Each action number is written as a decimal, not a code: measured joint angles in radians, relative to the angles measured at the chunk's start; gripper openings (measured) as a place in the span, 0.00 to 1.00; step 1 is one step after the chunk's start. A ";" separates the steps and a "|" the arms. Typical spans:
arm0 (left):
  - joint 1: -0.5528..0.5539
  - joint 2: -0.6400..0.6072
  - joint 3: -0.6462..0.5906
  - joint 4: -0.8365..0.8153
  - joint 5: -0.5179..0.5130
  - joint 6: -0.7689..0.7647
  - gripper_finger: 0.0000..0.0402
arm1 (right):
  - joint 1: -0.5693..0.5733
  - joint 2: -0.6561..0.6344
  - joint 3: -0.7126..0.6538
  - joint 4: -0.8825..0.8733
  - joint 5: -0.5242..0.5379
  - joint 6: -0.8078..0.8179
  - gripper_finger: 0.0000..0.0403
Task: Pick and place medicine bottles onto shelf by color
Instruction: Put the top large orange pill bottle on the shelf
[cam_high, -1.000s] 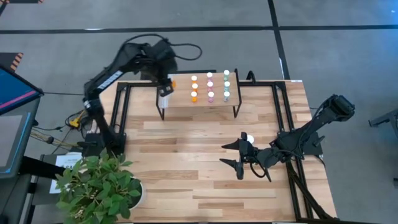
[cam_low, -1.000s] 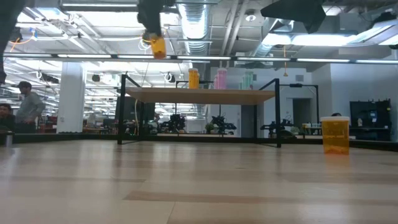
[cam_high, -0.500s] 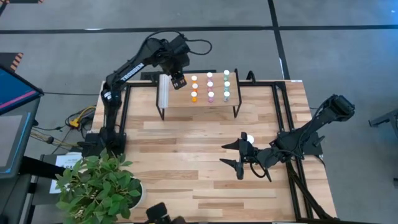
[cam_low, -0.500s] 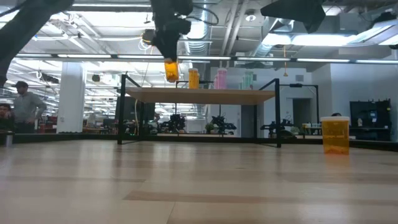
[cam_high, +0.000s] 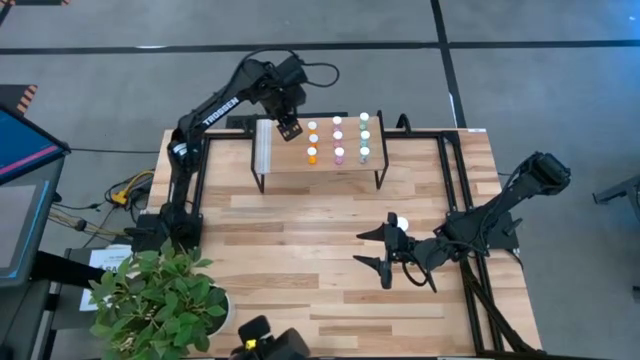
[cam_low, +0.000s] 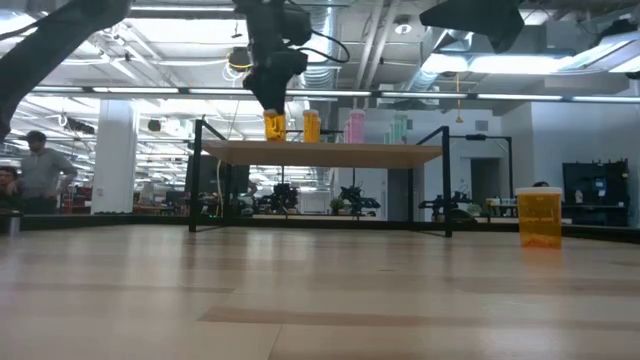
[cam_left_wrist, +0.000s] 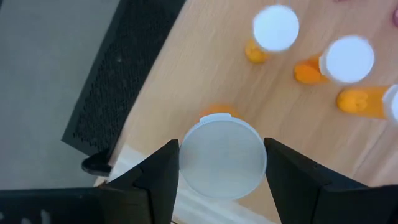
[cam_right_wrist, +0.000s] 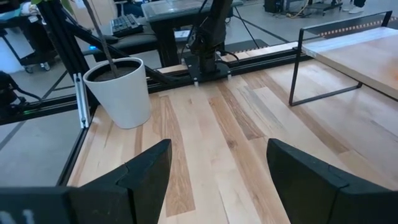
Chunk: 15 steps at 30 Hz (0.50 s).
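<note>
- An orange medicine bottle (cam_left_wrist: 222, 155) with a broad white cap is seen from above in the left wrist view; only a sliver of its orange body shows past the cap.
- The bottle is held between the two dark fingers of the left gripper (cam_high: 289, 128), whose jaws are clenched on its sides, at the shelf (cam_high: 322, 166) near the white ridged strip (cam_high: 264, 147).
- In the low view the held bottle's base is level with the shelf top, beside another orange bottle (cam_low: 311, 126).
- On the shelf stand three columns of white-capped bottles: orange (cam_high: 312, 155), pink (cam_high: 338, 153) and pale green (cam_high: 364, 153).
- A larger orange bottle (cam_low: 539, 216) stands on the desk (cam_high: 300, 290), below the right gripper (cam_high: 380, 252), whose jaws are spread wide and hold nothing.
</note>
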 joint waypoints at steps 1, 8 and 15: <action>0.003 0.000 -0.005 -0.005 0.000 0.000 0.47 | 0.003 0.000 0.000 0.000 0.000 0.004 0.71; 0.017 0.001 -0.008 -0.041 -0.022 0.000 0.47 | 0.004 0.000 0.000 0.003 -0.001 0.007 0.71; 0.023 0.001 -0.008 -0.035 -0.016 0.007 0.47 | 0.004 0.000 0.000 0.003 -0.001 0.013 0.71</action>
